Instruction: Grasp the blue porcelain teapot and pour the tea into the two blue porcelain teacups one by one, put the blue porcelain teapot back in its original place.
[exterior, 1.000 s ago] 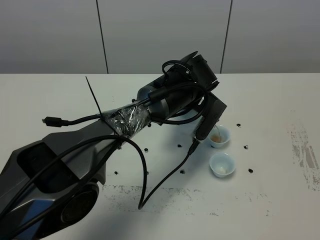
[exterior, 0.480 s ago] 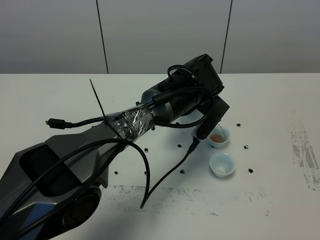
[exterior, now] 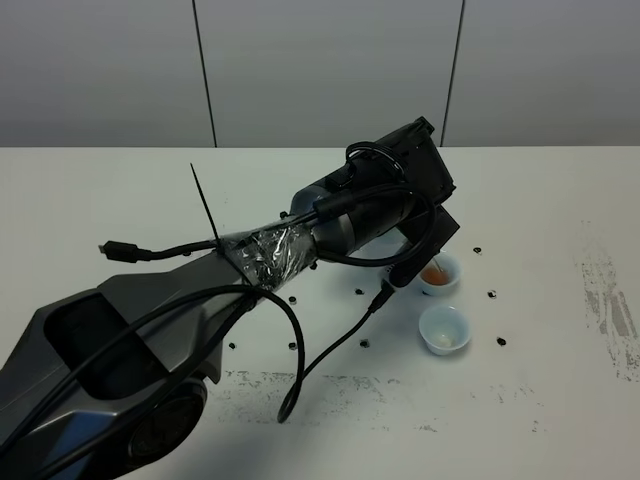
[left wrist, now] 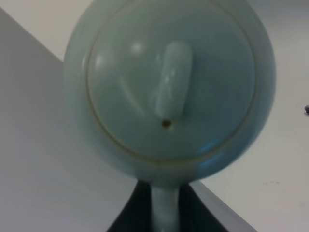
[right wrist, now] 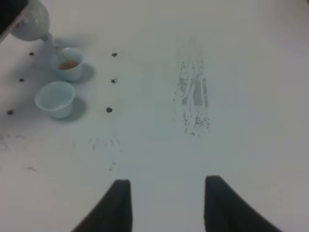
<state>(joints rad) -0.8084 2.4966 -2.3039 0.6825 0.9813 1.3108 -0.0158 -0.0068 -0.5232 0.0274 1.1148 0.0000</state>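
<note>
The blue porcelain teapot (left wrist: 169,82) fills the left wrist view, seen lid-on, its loop handle (left wrist: 166,215) between the dark fingers. My left gripper (exterior: 420,245) is shut on that handle and holds the pot tilted over the far teacup (exterior: 440,274), which holds brown tea. In the exterior view the arm hides the pot. The near teacup (exterior: 444,329) looks empty. The right wrist view shows the pot (right wrist: 31,21) with its spout over the filled cup (right wrist: 70,64), and the empty cup (right wrist: 54,99) beside it. My right gripper (right wrist: 166,208) is open and empty, well away from the cups.
The white table (exterior: 540,200) bears small black dots around the cups and a scuffed grey patch (exterior: 608,298) at the right, which also shows in the right wrist view (right wrist: 193,101). A loose black cable (exterior: 330,362) hangs from the left arm onto the table.
The left arm has shifted slightly to the right over the far cup. The tea in that cup has spread wider. The near cup has not moved.
</note>
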